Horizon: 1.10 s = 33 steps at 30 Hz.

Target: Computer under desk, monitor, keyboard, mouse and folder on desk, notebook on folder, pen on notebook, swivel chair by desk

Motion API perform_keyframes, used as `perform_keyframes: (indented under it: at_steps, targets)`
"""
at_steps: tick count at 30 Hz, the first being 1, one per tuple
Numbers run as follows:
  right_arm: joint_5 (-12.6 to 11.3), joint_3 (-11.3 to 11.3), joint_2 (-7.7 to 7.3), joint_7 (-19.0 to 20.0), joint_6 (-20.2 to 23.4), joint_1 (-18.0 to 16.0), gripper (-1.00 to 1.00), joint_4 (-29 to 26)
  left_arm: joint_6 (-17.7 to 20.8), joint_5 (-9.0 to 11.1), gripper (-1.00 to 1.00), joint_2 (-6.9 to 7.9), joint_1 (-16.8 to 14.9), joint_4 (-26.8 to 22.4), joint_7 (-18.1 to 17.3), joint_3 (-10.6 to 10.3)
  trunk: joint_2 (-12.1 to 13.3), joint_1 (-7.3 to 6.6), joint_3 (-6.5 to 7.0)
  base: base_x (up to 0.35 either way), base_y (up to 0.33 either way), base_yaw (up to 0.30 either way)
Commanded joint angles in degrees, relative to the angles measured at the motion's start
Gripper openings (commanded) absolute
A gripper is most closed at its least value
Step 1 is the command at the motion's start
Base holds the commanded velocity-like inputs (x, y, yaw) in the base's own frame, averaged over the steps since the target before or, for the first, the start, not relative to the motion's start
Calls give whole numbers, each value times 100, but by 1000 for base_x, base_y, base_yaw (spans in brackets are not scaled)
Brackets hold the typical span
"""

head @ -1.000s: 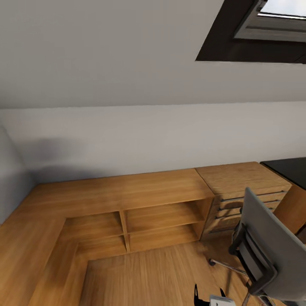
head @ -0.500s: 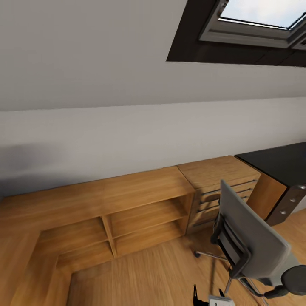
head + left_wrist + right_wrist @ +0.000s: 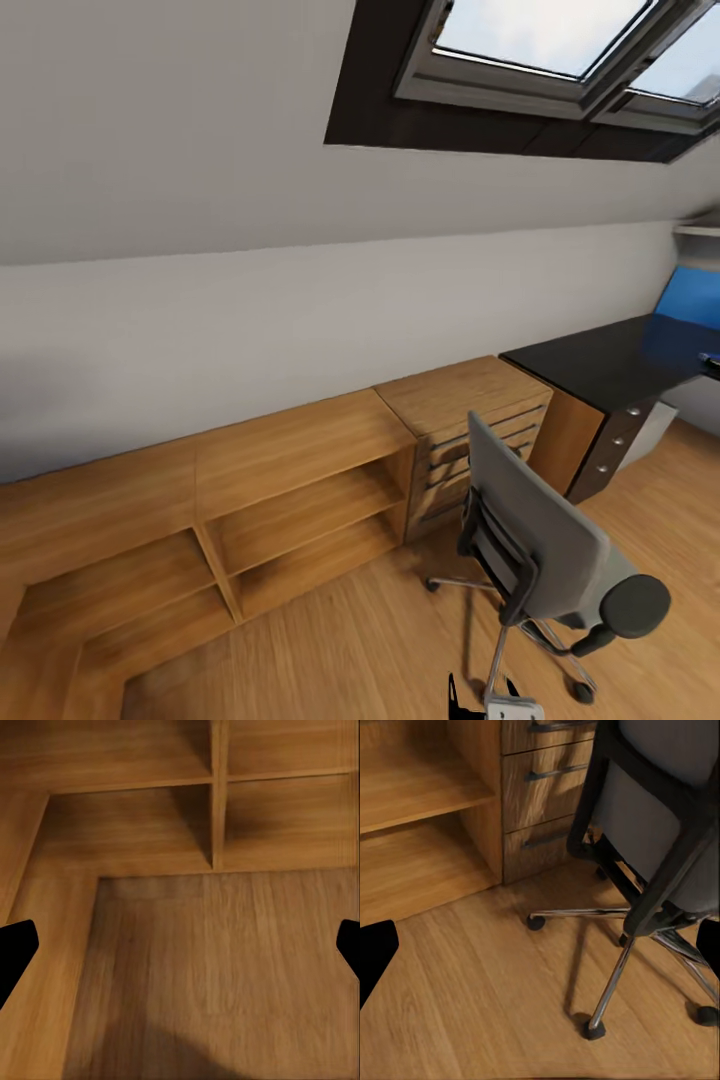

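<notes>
We see the swivel chair (image 3: 545,545) upright on the plank floor at the near right, its grey back toward us, black armrest (image 3: 634,607) to its right, metal star base (image 3: 615,945) on casters. Far right stands the desk (image 3: 600,360), black top, blue back panel (image 3: 692,297), knobbed drawers; chair and desk are apart.

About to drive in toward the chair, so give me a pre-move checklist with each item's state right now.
1. Swivel chair in sight: ok, it stands on the wooden floor with its back toward the camera.
2. Folder on the seat: cannot tell, the chair's back hides the seat.
3. Desk located: ok, black top, beyond the wooden drawer cabinet.
4. Left gripper free: ok, jaws wide apart, nothing between them.
5. Right gripper free: ok, jaws wide apart, chair's base ahead.
6. Monitor on desk: cannot tell.
</notes>
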Motion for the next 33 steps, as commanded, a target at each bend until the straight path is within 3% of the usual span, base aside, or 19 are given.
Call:
perform_keyframes:
  at_steps: [1, 10, 21, 33]
  targets:
    - [5, 48, 6, -51, -2, -5, 100, 11, -8, 1, 100, 0, -3, -2, 58, -49, -12, 3, -12, 0, 0, -299]
    - [4, 41, 10, -49, 152, -6, 100, 10, -8, 1, 100, 5, -3, -2, 61, -48, -12, 3, -12, 26, 0, -300]
    - [4, 36, 10, -49, 160, -7, 100, 9, -8, 0, 100, 0, -3, -2, 53, -56, -12, 3, -12, 292, 2, -300]
    - [4, 36, 10, -41, 158, -7, 100, 9, -8, 1, 100, 0, -3, -2, 53, -57, -12, 3, -12, 190, 230, -299]
